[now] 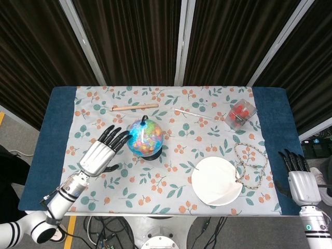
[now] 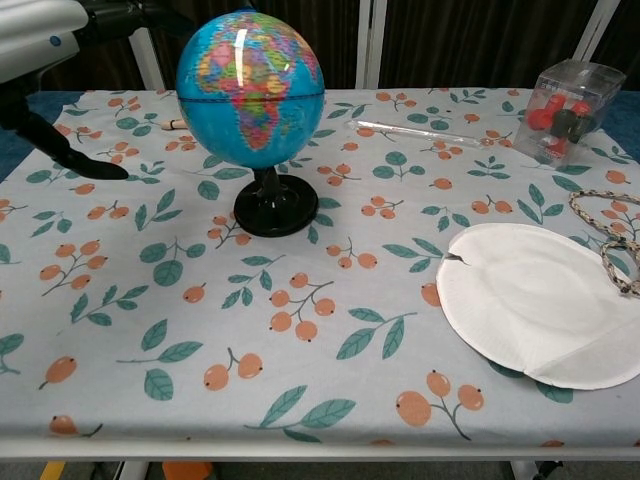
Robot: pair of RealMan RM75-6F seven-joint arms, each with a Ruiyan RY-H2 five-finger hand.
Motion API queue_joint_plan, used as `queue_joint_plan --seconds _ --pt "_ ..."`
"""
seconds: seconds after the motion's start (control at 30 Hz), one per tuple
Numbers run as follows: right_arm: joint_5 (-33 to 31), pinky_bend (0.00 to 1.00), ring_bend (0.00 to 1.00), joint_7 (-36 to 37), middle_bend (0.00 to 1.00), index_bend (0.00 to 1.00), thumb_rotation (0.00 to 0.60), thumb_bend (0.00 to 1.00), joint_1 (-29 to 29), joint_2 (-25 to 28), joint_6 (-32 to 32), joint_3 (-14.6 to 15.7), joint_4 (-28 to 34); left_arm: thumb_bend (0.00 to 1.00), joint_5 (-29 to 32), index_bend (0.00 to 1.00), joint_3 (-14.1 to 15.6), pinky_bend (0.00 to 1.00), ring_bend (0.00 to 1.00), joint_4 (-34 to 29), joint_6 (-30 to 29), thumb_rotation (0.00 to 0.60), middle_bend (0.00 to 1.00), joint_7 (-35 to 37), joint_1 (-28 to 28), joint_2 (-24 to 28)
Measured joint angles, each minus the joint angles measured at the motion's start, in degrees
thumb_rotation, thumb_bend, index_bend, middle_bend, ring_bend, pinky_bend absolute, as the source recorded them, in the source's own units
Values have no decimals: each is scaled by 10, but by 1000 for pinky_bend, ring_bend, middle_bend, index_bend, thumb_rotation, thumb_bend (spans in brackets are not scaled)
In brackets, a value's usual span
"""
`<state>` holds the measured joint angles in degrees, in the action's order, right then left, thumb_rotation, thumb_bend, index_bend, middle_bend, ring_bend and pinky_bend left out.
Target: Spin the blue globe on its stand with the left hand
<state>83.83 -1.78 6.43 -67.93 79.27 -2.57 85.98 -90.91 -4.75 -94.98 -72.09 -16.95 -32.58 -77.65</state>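
Note:
The blue globe (image 1: 144, 137) stands upright on its black stand (image 2: 276, 208), a little left of the table's middle; the chest view shows its ball (image 2: 250, 88) large at the upper left. My left hand (image 1: 99, 154) hovers just left of the globe, fingers spread and apart from it, holding nothing. In the chest view that left hand (image 2: 40, 50) shows only partly at the upper left corner. My right hand (image 1: 300, 183) hangs off the table's near right corner, fingers extended, empty.
A white paper plate (image 1: 216, 180) lies at the near right, with a looped rope (image 1: 252, 164) beside it. A clear box with red pieces (image 1: 240, 113) sits at the far right. A wooden stick (image 1: 135, 107) and a thin clear rod (image 1: 194, 113) lie behind the globe.

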Motion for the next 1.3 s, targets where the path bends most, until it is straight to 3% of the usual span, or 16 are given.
queue_joint_plan --seconds 0.37,0.67,1.0,1.3 --pt "1 0 0 1 0 0 600 231 0 0 0 0 0 89 -29 72 -10 21 36 -3 -26 600 70 2 -2 -6" --pt "-1 0 0 4 0 0 600 231 1 -1 -3 1 -2 89 -52 72 -12 21 35 -7 7 600 69 0 -33 -36" --pt "-3 0 0 16 0 0 600 231 -1 -1 -1 0 -12 88 -38 72 -14 21 35 12 31 600 70 5 -48 -62" --pt "0 0 0 13 0 0 600 233 0 -3 -1 1 -11 88 -32 72 -10 21 35 16 24 600 69 5 -41 -56"
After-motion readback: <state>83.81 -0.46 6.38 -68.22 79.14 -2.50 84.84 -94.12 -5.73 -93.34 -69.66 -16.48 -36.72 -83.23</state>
